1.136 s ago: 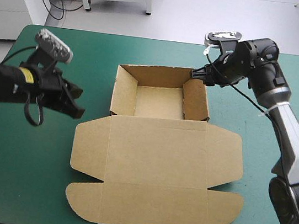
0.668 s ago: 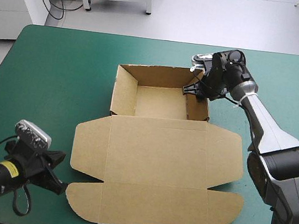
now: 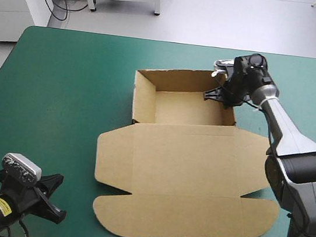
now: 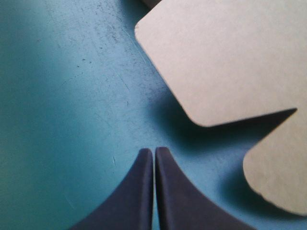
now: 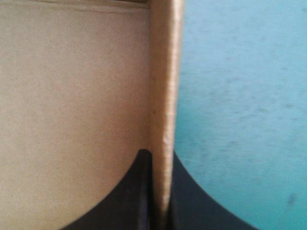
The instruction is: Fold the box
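Box [image 3: 188, 158] sits mid-table, tray walls up, lid flat. We judge it light, stiff board, best held by a wall edge. Our right gripper [image 3: 227, 96] pinches the tray's right wall. Our left gripper [image 4: 154, 152] is closed and empty over the teal-green cover [image 4: 72, 96].

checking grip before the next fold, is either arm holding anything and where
The right gripper is shut on the box, pinching the tray's right wall near its far end. The left gripper holds nothing.

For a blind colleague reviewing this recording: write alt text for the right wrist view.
The right hand is shut on an upright wall of the brown box, seen edge-on, with the teal-green cover on the wall's outer side.
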You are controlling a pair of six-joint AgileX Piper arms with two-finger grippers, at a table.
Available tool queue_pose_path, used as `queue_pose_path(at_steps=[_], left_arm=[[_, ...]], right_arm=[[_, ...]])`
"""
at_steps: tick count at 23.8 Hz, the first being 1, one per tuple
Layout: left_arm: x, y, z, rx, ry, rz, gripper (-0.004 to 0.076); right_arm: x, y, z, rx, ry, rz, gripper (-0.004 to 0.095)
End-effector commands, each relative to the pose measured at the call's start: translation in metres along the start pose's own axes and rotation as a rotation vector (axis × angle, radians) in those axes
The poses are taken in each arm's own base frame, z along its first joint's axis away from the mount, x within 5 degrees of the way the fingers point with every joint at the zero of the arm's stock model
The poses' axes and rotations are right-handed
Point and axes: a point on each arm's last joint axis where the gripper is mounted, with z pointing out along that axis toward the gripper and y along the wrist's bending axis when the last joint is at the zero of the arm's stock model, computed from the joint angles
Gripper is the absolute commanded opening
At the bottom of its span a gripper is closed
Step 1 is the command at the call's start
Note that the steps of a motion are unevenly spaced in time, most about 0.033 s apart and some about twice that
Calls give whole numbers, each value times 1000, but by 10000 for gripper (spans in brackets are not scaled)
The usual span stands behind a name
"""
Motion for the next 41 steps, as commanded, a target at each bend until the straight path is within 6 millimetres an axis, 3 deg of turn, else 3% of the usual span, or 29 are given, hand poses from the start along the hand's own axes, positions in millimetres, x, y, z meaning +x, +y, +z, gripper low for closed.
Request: queue_pose_path(at_steps=[1,2,6,11,15,19,25,27,29,30,32,34,38,40,41], left_arm=[[-13,0,-4,1,-91,-21,-8],[-13,0,-4,1,-91,-21,-8],[-13,0,-4,1,-91,-21,-8],[-13,0,-4,1,-91,-21,-8],[-13,0,-4,1,-91,-21,-8],[-13,0,-4,1,-91,-21,-8],[-13,0,-4,1,-91,-21,-8],[-13,0,-4,1,-91,-21,-8],[-13,0,-4,1,-91,-21,-8],[-13,0,-4,1,-91,-21,-8],[-13,0,-4,1,-91,-21,-8],[-13,0,-4,1,-91,-21,-8],[-13,0,-4,1,-91,-21,-8],[-13,0,-4,1,-91,-21,-8],[-13,0,-4,1,-91,-21,-8]], right_arm=[[0,-80,-34,133,-85,78,-22],[5,-110,-34,155,-79,132,-22],[27,-184,-39,219,-59,253,-22],[72,-271,-52,303,-34,425,-22],[112,-322,-63,342,-22,568,-22],[134,-345,-70,302,-47,650,-21],[135,-346,-70,279,-56,640,-13],[133,-344,-74,262,-75,637,77],[130,-338,-88,248,-114,596,320],[129,-333,-103,257,-145,591,493],[128,-323,-131,270,-208,585,647],[126,-308,-159,277,-276,571,647],[113,-253,-218,267,-432,477,644],[103,-212,-243,238,-506,406,557],[99,-185,-258,212,-552,344,436]])
